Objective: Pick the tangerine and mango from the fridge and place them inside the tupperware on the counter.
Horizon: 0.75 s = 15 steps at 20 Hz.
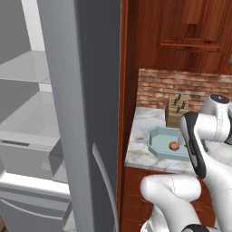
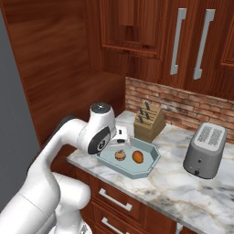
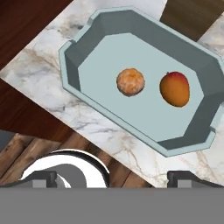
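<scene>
Teal tupperware (image 3: 83, 50) on the tabletop (image 3: 43, 83) holds tangerine (image 3: 130, 82) beside mango (image 3: 174, 89); pincer (image 3: 113, 179) above, released, empty.

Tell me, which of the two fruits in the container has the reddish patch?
The mango, the smooth egg-shaped fruit, red near its top. The tangerine beside it is round and mottled orange.

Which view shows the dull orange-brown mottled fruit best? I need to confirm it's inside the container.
The hand view: the tangerine lies unobstructed on the pale teal tupperware's floor. The right base view shows it smaller. In the left base view it looks small too.
</scene>
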Tool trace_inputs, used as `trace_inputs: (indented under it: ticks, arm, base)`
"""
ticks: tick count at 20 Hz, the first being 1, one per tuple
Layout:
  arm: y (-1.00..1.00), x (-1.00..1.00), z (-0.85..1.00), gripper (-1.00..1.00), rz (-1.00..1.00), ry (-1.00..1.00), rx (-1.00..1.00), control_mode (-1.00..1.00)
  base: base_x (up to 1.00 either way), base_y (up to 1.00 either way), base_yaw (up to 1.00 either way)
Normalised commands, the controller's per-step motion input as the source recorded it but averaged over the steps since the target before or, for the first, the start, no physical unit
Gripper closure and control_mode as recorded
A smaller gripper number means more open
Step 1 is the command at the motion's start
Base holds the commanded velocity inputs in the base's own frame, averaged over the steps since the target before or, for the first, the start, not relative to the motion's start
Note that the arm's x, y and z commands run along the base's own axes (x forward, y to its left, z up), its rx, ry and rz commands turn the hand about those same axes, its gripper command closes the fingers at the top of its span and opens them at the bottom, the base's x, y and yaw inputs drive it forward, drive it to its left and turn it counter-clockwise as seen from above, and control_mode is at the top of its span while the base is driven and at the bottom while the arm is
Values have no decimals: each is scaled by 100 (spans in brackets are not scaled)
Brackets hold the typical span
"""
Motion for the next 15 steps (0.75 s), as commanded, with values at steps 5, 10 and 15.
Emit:
trace_inputs:
  ticks: [5, 10, 15]
  arm:
    - [1, -32, 16, -100, -11, 0, 0, -100]
    - [0, -44, 30, -100, -6, -10, 0, -100]
    - [2, -48, 41, -100, 0, -22, 0, -100]
  base:
    - [0, 0, 0]
    - [0, 0, 0]
    - [0, 0, 0]
